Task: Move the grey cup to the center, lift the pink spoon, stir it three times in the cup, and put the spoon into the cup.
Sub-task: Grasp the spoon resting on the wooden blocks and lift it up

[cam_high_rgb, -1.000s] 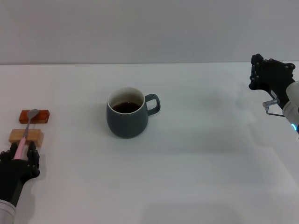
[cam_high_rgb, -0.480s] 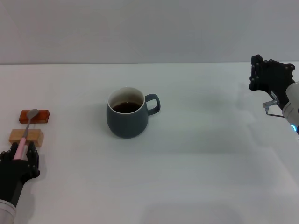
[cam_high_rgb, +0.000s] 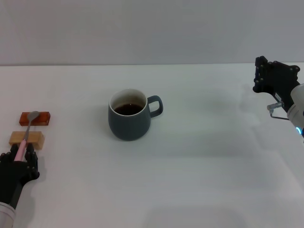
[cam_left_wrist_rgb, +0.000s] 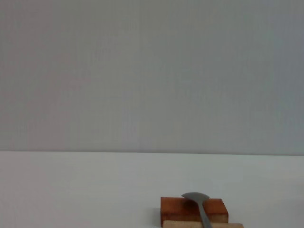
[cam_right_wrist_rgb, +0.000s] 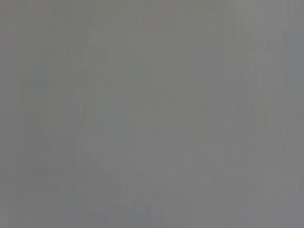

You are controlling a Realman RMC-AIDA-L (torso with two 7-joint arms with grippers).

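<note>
The grey cup (cam_high_rgb: 129, 121) stands upright on the white table (cam_high_rgb: 204, 156) near the middle, handle to the right, with dark liquid inside. At the far left the pink spoon (cam_high_rgb: 27, 129) lies across two wooden blocks, its metal bowl (cam_left_wrist_rgb: 195, 196) on the far block. My left gripper (cam_high_rgb: 20, 159) is at the near end of the pink handle, its black fingers closing on it from both sides. My right gripper (cam_high_rgb: 275, 76) hangs nearly shut and empty above the table's far right edge, well away from the cup.
A red-brown block (cam_high_rgb: 42, 118) and a tan block (cam_high_rgb: 33, 139) hold the spoon up at the left edge. Bare white tabletop lies between the blocks and the cup. The right wrist view shows only plain grey.
My left gripper's fingers have drawn in on the spoon handle. The cup, spoon and right arm have not moved.
</note>
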